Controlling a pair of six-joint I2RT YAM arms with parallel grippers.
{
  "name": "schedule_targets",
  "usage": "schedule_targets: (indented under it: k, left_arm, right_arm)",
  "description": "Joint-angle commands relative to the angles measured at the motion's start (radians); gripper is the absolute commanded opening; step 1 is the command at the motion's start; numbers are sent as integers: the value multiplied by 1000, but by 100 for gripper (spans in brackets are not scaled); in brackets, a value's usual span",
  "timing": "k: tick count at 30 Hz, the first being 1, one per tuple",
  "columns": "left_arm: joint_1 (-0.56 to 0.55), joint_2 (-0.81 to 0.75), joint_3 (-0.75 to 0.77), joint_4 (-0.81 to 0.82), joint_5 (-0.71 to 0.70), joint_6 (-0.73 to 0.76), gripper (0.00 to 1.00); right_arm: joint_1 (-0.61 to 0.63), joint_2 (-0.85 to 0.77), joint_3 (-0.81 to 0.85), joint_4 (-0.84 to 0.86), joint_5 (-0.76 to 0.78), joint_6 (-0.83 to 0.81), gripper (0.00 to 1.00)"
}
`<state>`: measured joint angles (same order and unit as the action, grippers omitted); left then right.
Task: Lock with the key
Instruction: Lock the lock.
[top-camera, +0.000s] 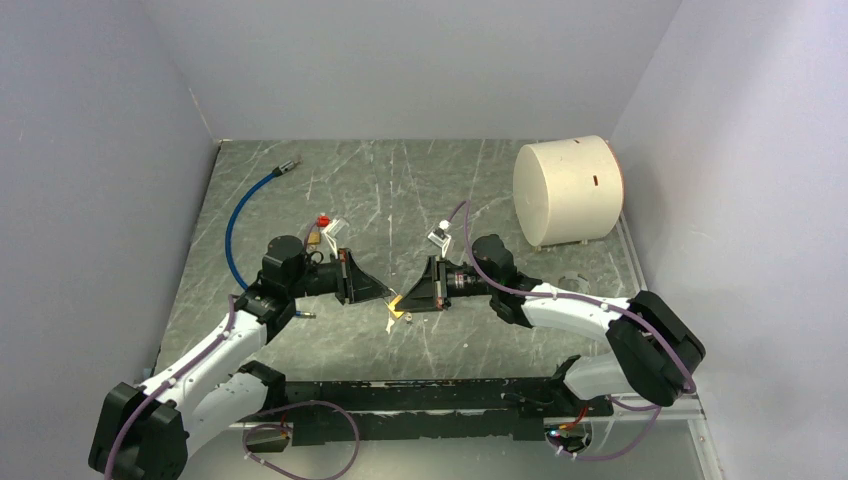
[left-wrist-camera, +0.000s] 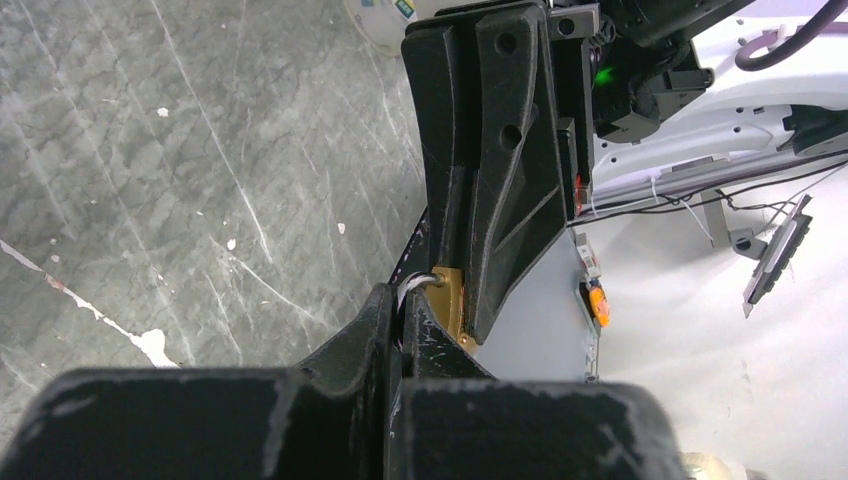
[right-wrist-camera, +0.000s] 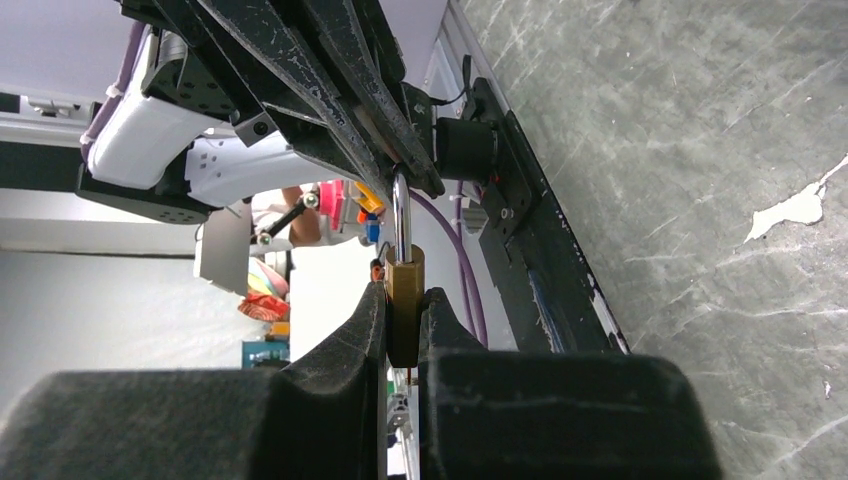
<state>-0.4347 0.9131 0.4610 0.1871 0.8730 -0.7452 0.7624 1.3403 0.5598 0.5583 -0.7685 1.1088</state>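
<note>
A brass padlock (right-wrist-camera: 404, 275) with a silver shackle (right-wrist-camera: 400, 215) is held between both grippers above the table's middle (top-camera: 398, 305). My right gripper (right-wrist-camera: 403, 305) is shut on the brass body, shackle pointing away from it. My left gripper (left-wrist-camera: 402, 300) is shut on the shackle (left-wrist-camera: 422, 283), with the brass body (left-wrist-camera: 450, 300) just beyond its tips. In the top view the left gripper (top-camera: 383, 294) and the right gripper (top-camera: 408, 299) meet tip to tip. A small brass-coloured block lies on the table behind the left gripper.
A blue hose (top-camera: 238, 212) curves at the back left. A large white cylinder (top-camera: 567, 190) lies on its side at the back right. A small white item (top-camera: 440, 235) sits behind the right gripper. Grey walls enclose the marbled table (top-camera: 400, 190).
</note>
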Motion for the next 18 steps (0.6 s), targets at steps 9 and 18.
schedule_targets:
  k: [9, 18]
  left_arm:
    - [-92, -45, -14, 84, 238, -105, 3]
    - [-95, -46, -31, 154, 257, -152, 3]
  right_arm:
    - [-21, 43, 90, 97, 250, 23, 0]
    - [-22, 58, 108, 41, 272, 17, 0]
